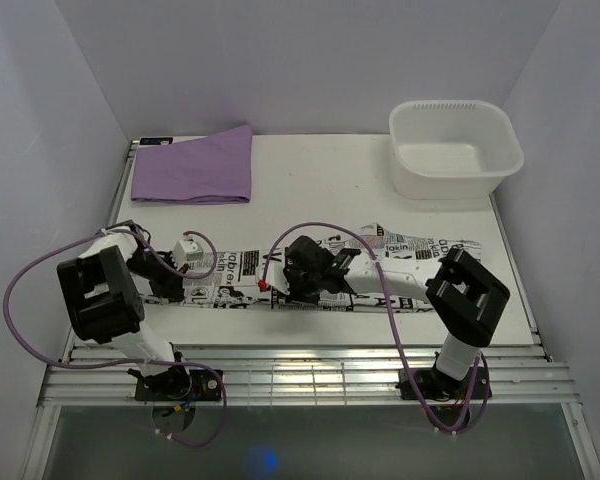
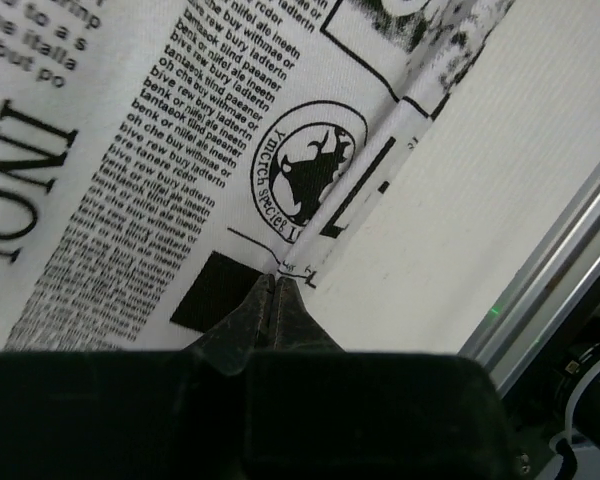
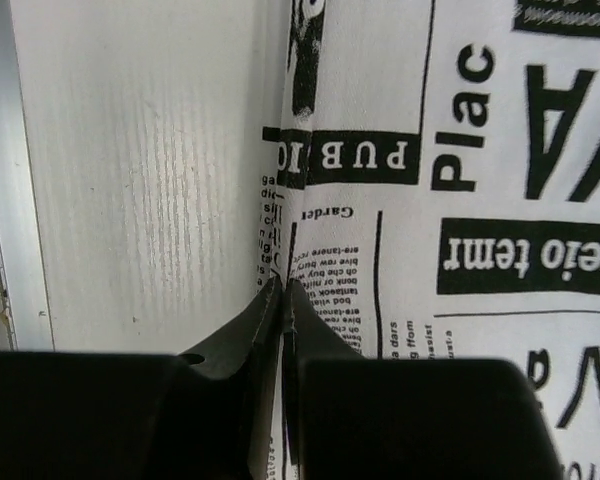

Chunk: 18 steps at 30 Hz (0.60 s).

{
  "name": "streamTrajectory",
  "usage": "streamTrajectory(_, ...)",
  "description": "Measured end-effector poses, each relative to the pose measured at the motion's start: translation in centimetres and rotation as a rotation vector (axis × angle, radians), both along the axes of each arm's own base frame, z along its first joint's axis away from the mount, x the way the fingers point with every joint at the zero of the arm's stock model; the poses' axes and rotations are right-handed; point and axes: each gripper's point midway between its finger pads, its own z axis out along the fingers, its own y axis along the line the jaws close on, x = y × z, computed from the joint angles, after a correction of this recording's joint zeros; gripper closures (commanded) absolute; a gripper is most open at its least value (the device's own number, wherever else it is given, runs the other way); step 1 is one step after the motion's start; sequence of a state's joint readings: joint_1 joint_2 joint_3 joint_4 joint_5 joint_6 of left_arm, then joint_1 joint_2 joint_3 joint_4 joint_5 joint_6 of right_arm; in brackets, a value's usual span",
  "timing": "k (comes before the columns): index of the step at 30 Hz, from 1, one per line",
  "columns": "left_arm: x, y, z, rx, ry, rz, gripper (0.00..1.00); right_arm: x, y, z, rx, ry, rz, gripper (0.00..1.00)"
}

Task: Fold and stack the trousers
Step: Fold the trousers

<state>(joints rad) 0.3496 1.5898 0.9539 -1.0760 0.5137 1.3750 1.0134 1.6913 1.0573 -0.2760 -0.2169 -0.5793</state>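
Tabletop, trousers half-hidden beneath arms, left gripper, right gripper both clamped on edge

The trousers lie left to right across the near table, the folded cloth behind them at far left, the tub behind at far right.

We're counting one pair of trousers lying on one table — two grippers are showing, the left gripper and the right gripper — while one purple cloth and one white basin are sitting behind.
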Motion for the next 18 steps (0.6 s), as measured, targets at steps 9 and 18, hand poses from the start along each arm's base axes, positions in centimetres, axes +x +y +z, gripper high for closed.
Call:
streamTrajectory(9,-2.1,-0.4,-1.3,-0.094,0.177,0.075,0.02,-0.6,-0.7,-2.7,-0.072,0.063,-0.005,0.26)
streamTrajectory(18,3.6,2.9,4.8,0.021,-0.163,0.111,0.02,1.8,-7.2,3.0,0.012,0.136,-0.159,0.28)
